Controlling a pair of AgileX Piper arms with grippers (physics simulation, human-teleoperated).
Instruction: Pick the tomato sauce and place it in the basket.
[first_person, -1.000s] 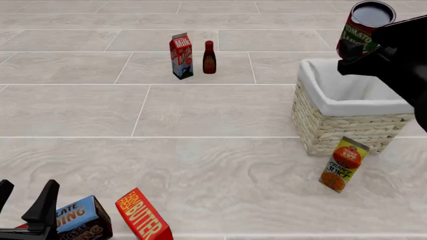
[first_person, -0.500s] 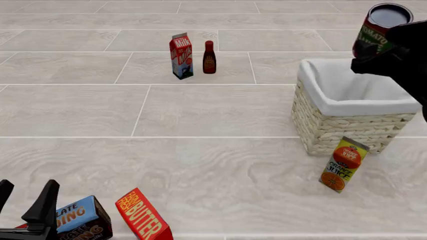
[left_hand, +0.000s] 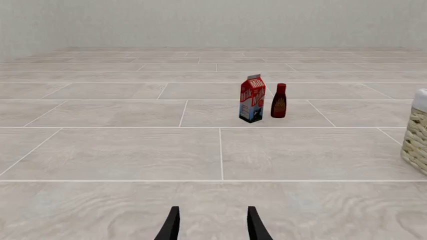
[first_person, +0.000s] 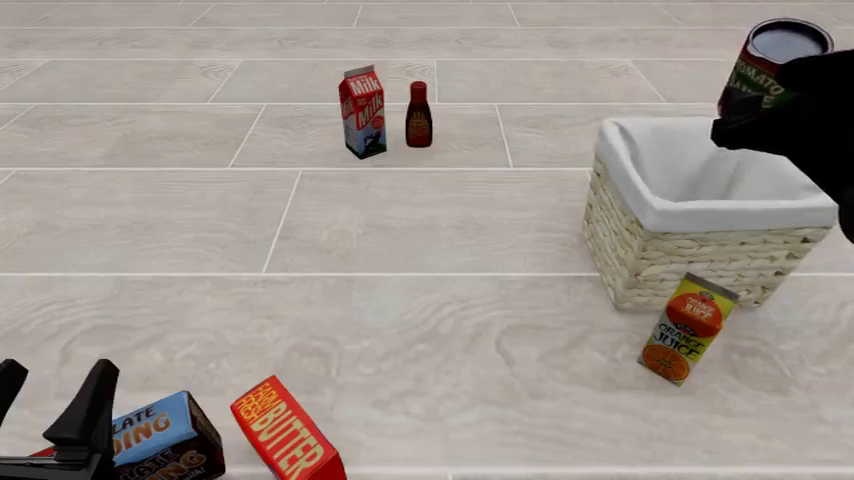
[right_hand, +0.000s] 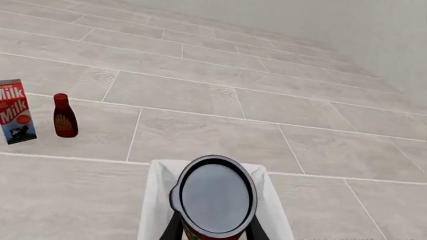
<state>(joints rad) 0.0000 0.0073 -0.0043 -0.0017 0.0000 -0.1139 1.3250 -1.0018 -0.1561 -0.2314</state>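
Table (first_person: 400, 330): pale wood-grain tiled surface filling the front view; basket (first_person: 707, 215) at about 3 o'clock of that view, wicker walls, white cloth over the rim, standing upright on the table; right arm (first_person: 814, 130) dark, coming in from the 2 o'clock edge, partly covering the basket's far right rim; right gripper (right_hand: 213, 231) clamped on the can, one finger showing on each side of it in the right wrist view; can (first_person: 771, 60) of tomato sauce held off the table, tilted, above the basket's far right corner, dark top facing the camera; in the right wrist view the can (right_hand: 213, 197) sits over the white lining.

Juice carton (first_person: 686, 330) leaning just in front of the basket at 5 o'clock; milk carton (first_person: 362, 112) and dark red bottle (first_person: 418, 115) side by side at 12 o'clock, close but apart; butter box (first_person: 284, 432) and chocolate box (first_person: 160, 438) at 7 o'clock.

Left gripper (left_hand: 212, 227) low at 7 o'clock, fingers apart, nothing between them.
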